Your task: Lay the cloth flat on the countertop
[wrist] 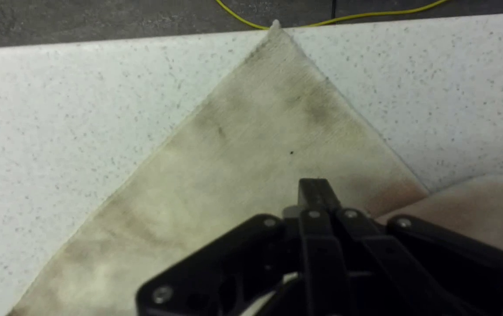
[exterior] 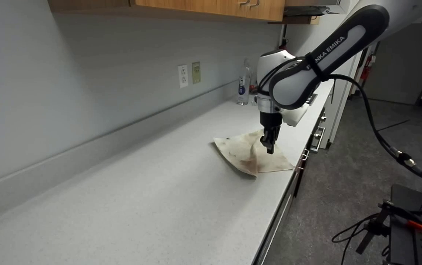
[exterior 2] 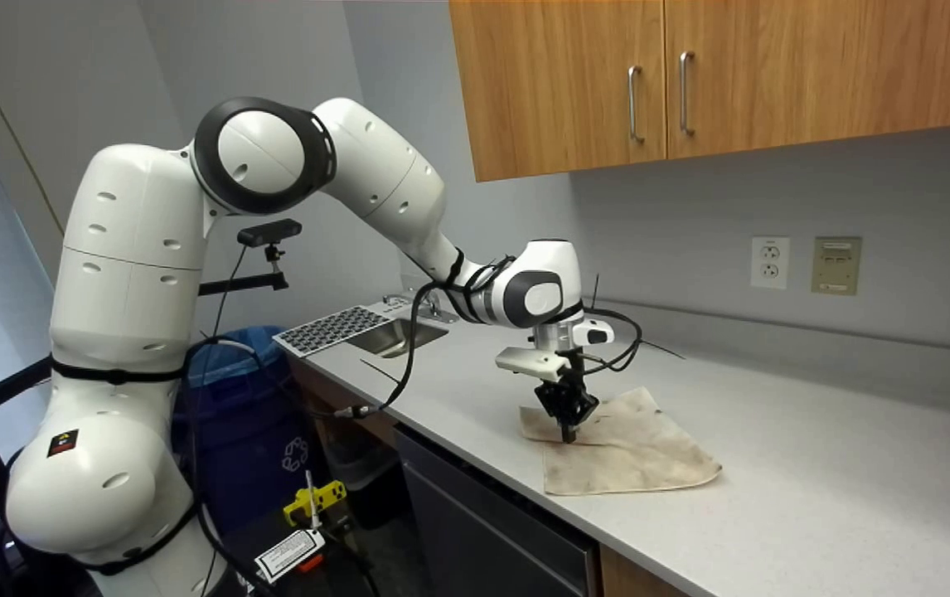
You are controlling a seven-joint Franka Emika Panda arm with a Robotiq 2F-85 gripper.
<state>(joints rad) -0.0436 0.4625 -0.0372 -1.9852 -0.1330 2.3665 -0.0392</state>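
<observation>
The cream cloth (exterior: 235, 149) with tan patches lies on the pale countertop (exterior: 133, 206), mostly spread but with a raised crease and a lifted edge in an exterior view. At the lower right of the wrist view, part of the cloth (wrist: 484, 210) folds over. One pointed corner reaches the counter's front edge there. My gripper (wrist: 318, 181) is shut, fingertips pressed together with no fabric visible between them. It points down over the cloth (exterior 2: 637, 456) in both exterior views; whether the tips touch the fabric I cannot tell.
A clear plastic bottle (exterior: 244, 86) stands by the wall behind the arm. Farther along the counter is a sink (exterior 2: 396, 336) with a dark grid panel (exterior 2: 332, 338) beside it. Wooden cabinets (exterior 2: 562, 83) hang above. The counter drops off at its front edge.
</observation>
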